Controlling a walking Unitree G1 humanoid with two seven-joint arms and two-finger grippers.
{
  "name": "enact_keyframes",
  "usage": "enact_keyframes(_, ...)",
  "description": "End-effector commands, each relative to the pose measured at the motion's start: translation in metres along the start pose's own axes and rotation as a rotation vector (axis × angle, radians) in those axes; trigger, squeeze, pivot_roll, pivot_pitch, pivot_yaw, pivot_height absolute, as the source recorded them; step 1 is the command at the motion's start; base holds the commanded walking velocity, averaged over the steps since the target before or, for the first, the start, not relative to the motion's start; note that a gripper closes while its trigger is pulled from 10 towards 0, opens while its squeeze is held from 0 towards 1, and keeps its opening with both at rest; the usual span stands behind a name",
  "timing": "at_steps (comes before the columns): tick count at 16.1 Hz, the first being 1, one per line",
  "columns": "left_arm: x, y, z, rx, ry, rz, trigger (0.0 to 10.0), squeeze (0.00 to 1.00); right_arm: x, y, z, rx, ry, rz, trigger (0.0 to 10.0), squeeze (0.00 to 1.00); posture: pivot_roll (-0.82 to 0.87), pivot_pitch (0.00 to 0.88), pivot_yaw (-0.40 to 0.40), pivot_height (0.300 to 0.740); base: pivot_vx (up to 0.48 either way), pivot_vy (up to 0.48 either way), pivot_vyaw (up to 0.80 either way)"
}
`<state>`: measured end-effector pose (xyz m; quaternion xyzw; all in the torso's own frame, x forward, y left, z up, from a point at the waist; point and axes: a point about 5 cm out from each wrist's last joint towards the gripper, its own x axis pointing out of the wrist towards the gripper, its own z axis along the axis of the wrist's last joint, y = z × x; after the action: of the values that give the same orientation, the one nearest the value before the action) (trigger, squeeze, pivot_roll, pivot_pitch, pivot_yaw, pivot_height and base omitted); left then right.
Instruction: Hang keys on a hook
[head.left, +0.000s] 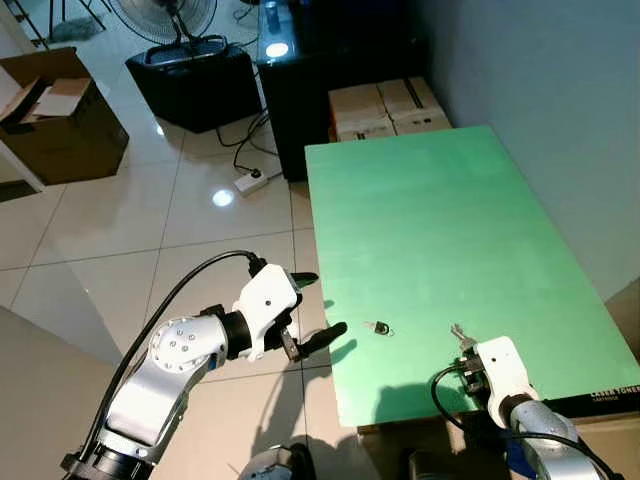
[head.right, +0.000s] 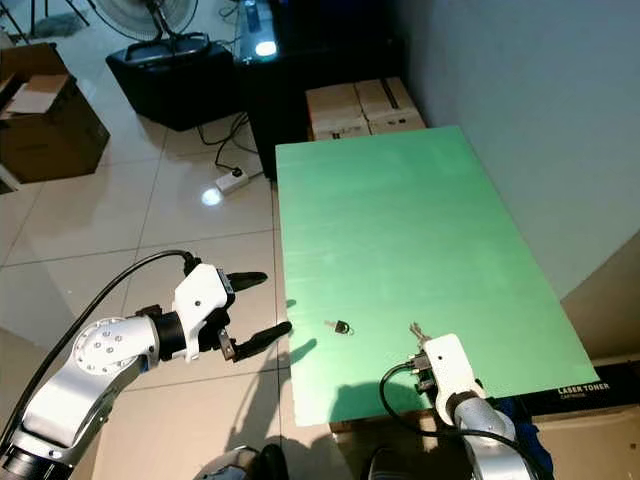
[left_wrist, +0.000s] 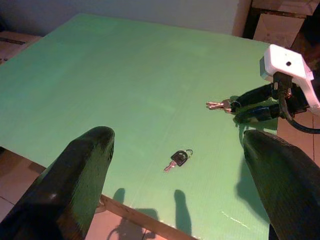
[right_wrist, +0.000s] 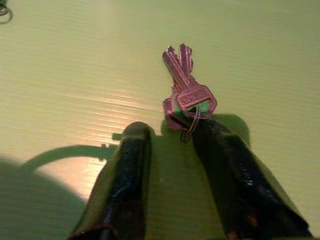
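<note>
A green table (head.left: 430, 230) carries two sets of keys near its front edge. A small black-headed key on a ring (head.left: 378, 328) lies flat, also clear in the left wrist view (left_wrist: 179, 157). A bunch of metal keys (right_wrist: 185, 85) lies just right of it (head.left: 460, 337), at the tips of my right gripper (right_wrist: 172, 129). That gripper (head.left: 466, 352) is open and low over the table, its fingers apart, the key ring touching one finger (right_wrist: 220, 150). My left gripper (head.left: 322, 303) hangs open off the table's left edge, level with the black key.
Tiled floor lies to the left of the table. Cardboard boxes (head.left: 385, 108) and a dark cabinet (head.left: 300, 90) stand past the far end. A black case (head.left: 195, 85), an open carton (head.left: 60, 115) and a power strip (head.left: 250, 181) sit on the floor. A wall runs along the right.
</note>
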<state>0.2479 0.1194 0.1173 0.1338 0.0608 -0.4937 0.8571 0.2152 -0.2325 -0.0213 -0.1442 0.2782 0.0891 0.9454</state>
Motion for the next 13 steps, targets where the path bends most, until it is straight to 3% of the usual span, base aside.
enact_keyframes(1, -0.002, -0.001, 0.000, 0.017, 0.011, -0.006, 10.0, 0.00, 0.000, 0.000, -0.002, 0.000, 0.001, -0.002, 0.0, 0.00, -0.03, 0.135, 0.147, 0.740, 0.000, 0.000, 0.00)
enact_keyframes(6, -0.003, -0.001, 0.000, 0.018, 0.014, -0.012, 10.0, 0.00, -0.010, 0.013, -0.007, 0.042, -0.052, -0.053, 0.0, 0.00, -0.04, 0.127, 0.149, 0.740, 0.000, 0.000, 0.00)
enact_keyframes(13, -0.006, -0.001, -0.001, 0.023, 0.026, -0.032, 10.0, 0.00, -0.016, 0.015, -0.002, 0.041, -0.120, -0.142, 0.0, 0.00, -0.03, 0.132, 0.173, 0.740, 0.000, 0.000, 0.00)
